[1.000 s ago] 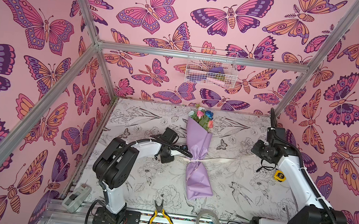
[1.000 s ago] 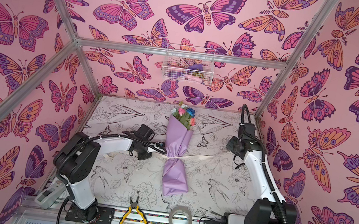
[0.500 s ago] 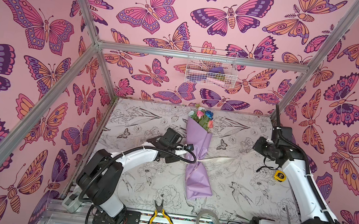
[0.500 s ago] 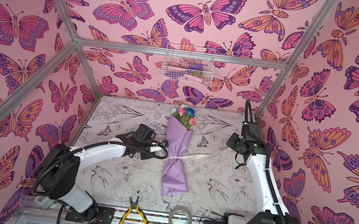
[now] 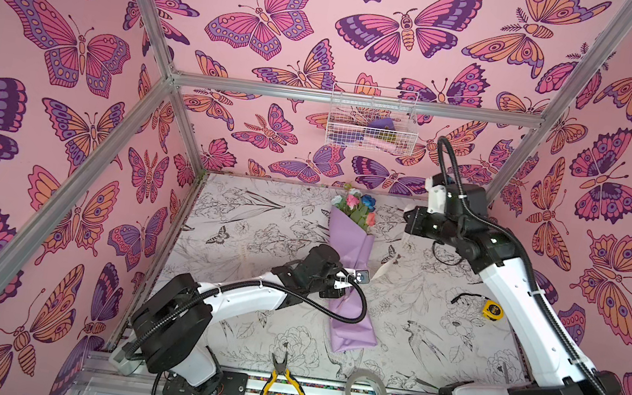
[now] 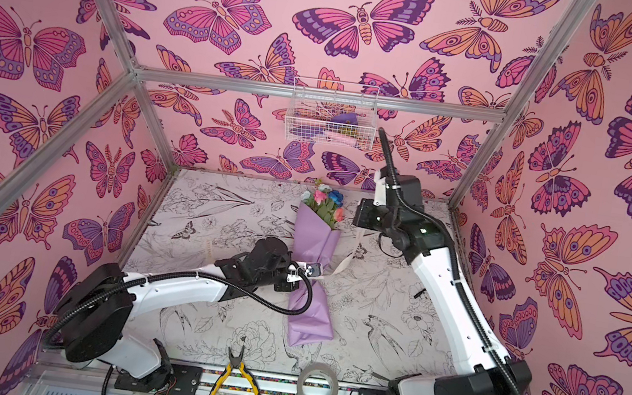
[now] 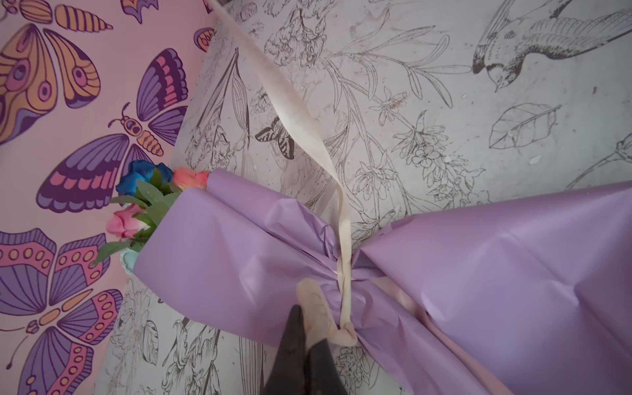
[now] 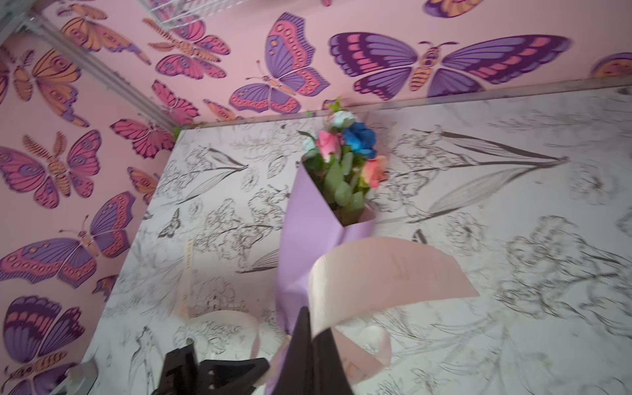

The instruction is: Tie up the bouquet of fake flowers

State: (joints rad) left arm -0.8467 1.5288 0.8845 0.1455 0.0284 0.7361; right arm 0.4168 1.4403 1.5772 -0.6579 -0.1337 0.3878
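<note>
Bouquet (image 5: 346, 236), a lilac paper cone of fake roses (image 5: 359, 209), lies on the line-drawn surface (image 5: 260, 220) below the white wire basket (image 5: 341, 126). Shut tight, the left gripper (image 7: 307, 338) and the right gripper (image 8: 307, 331) each pinch 1 end of the cream ribbon (image 7: 343, 239). These ends are probably best drawn apart evenly, keeping the crossing on the waist. Only the left wrist view shows that crossing.

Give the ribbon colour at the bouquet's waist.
Cream; the cream fabric ribbon shows best in the left wrist view.
</note>
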